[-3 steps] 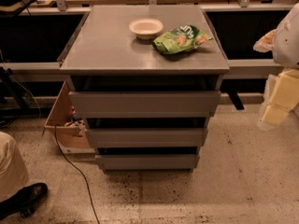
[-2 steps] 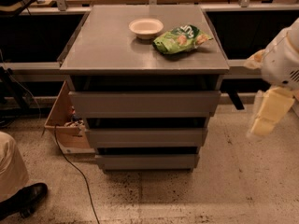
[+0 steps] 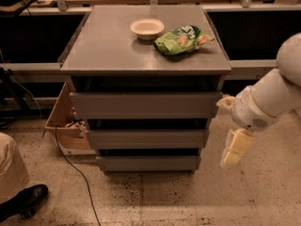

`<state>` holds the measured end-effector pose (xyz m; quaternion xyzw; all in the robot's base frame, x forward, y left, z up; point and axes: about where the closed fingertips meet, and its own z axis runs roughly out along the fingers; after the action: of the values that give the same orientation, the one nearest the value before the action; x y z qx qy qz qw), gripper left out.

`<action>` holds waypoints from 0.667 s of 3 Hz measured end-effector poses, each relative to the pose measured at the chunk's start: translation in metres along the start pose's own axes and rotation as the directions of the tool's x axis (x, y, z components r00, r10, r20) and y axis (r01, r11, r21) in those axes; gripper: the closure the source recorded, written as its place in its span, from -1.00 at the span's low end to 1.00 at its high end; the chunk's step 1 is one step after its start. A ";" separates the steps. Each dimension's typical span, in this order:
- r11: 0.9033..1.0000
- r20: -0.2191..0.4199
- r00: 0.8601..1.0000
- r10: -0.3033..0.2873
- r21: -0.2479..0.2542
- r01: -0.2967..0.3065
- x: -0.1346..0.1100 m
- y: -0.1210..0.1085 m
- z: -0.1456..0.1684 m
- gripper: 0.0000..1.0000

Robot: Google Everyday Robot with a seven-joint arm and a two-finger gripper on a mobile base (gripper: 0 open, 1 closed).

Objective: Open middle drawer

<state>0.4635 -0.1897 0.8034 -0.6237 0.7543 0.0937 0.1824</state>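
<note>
The cabinet carries three stacked grey drawer fronts below a flat grey surface [image 3: 108, 48]. The middle drawer [image 3: 146, 138] lies between the taller top drawer [image 3: 146, 105] and the narrower bottom drawer [image 3: 148, 163], with a dark gap above its plain front. The hand [image 3: 233, 149] hangs at 3 o'clock from the middle drawer, off the cabinet's right side and apart from it, pointing down toward the floor. It holds nothing that can be seen; it is open. The white arm [image 3: 268, 98] enters from the 3 o'clock edge of the view. On the surface, a shallow white bowl [image 3: 147, 28] stands toward the far edge, with a green bag [image 3: 182, 39] just beside it at 3 o'clock. A cardboard box [image 3: 63, 121] stands against the cabinet at 9 o'clock. A dark cable [image 3: 75, 173] runs from the box across the floor. A black shoe [image 3: 23, 204] rests at 8 o'clock.
</note>
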 end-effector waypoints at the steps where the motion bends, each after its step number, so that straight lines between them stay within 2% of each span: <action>1: 0.998 0.087 0.996 -0.010 -0.062 0.015 0.007 0.012 0.071 -1.00; 2: 0.995 0.137 0.991 -0.003 -0.100 0.016 0.009 0.023 0.112 -1.00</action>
<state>0.4571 -0.1518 0.6953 -0.6278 0.7314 0.1732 0.2024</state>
